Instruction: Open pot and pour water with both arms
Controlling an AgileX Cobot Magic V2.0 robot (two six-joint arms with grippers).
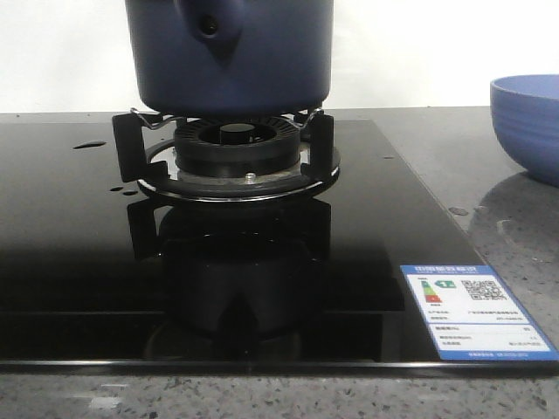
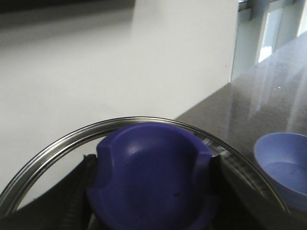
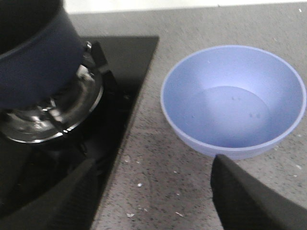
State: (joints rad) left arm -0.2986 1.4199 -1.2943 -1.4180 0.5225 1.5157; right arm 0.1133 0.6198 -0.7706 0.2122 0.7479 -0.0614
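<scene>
Left tool (image 2: 151, 191) pinching the lid knob (image 2: 152, 175), dark blue and dished, with black fingers (image 2: 79, 191) pressed against both flanks. Around the knob, the steel rim of a glass lid (image 2: 72, 139), lifted clear with pale wall behind it. Beyond and to one side, the grey speckled desk (image 2: 268, 100) and part of a light blue bowl (image 2: 283, 165).

Right tool (image 3: 153, 191) spread wide, empty, both black fingers (image 3: 244, 196) apart, hovering over the desk between the hob and the bowl. Bowl just ahead of those fingers, standing on the stone beside the edge of the black glass hob (image 1: 79, 253); contents hard to judge, perhaps a shallow layer.

Pot (image 1: 229, 52) seated on the burner grate (image 1: 223, 144), navy sides upright, stubby handle socket (image 1: 208, 28) facing the front camera. Top out of frame in the front view, so opening unseen there. A few glossy drops of water (image 1: 90, 145) lying on the glass left of the burner.

Step in hand, by judgement: opening done or nearly so, lid held aloft, pouring not yet begun. Next move likely calls for the right tool to close on the bowl, at the rim, then lift off the desk and tilt over the pot, lid kept well aside. Risks: bowl slipping in a narrow grip, more spill on the hob.
</scene>
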